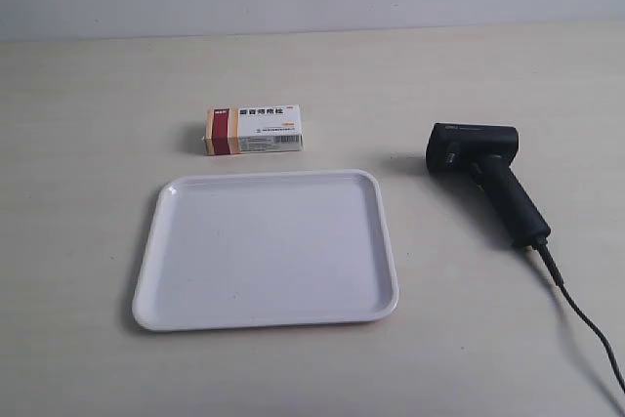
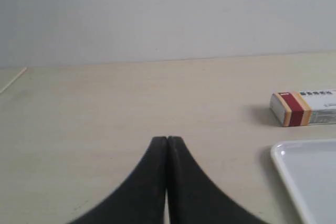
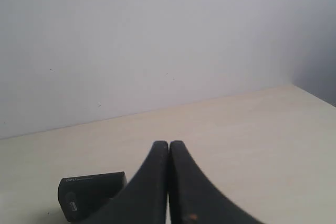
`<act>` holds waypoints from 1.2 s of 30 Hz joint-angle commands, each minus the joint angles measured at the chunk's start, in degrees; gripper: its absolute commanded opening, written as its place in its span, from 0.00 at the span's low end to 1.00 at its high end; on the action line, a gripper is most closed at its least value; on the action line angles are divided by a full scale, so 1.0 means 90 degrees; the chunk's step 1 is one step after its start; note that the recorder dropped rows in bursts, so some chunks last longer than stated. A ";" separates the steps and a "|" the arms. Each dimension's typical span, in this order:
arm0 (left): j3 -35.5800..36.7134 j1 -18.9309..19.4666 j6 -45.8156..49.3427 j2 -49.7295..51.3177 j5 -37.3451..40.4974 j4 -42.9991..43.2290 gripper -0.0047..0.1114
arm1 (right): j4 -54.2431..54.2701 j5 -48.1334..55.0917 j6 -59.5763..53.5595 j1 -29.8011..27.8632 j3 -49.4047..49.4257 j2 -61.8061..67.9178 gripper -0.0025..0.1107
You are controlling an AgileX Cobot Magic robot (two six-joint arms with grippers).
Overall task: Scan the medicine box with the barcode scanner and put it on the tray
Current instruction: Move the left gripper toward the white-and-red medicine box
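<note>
Pale tabletop (image 1: 88,95): medicine box (image 1: 253,130) behind tray (image 1: 146,271), barcode scanner (image 1: 483,173) beside.

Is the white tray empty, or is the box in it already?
Empty: the large white plastic tray is bare; the small white medicine box lies on the table beyond it.

The pale table (image 1: 88,144) carries the medicine box (image 1: 253,130), tray (image 1: 156,241) and barcode scanner (image 1: 485,173). Box and tray lie ahead of the left gripper (image 2: 167,139), off to one side. The scanner lies just ahead of the right gripper (image 3: 168,143).

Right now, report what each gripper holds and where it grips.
Nothing is held. The left gripper and right gripper are shut and empty; box and scanner lie untouched.
</note>
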 commanded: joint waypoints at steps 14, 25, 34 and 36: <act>0.0001 0.0017 -0.0754 -0.0040 -0.1391 -0.1927 0.05 | 0.0143 -0.0125 -0.0002 -0.0043 0.0027 -0.0043 0.02; -0.0666 0.0017 -0.0298 0.1055 -0.4262 -0.1997 0.04 | 0.1617 -0.1067 -0.0027 -0.0043 -0.0120 -0.0043 0.02; -0.3469 -0.0037 -0.0219 0.6884 -0.2295 -0.0645 0.04 | 0.1603 -0.0896 -0.0233 -0.0043 -0.0684 0.1479 0.02; -0.4460 -0.0222 -0.0032 0.8124 -0.0983 -0.0562 0.04 | 0.1591 -0.0847 -0.0391 -0.0043 -0.0802 0.2264 0.02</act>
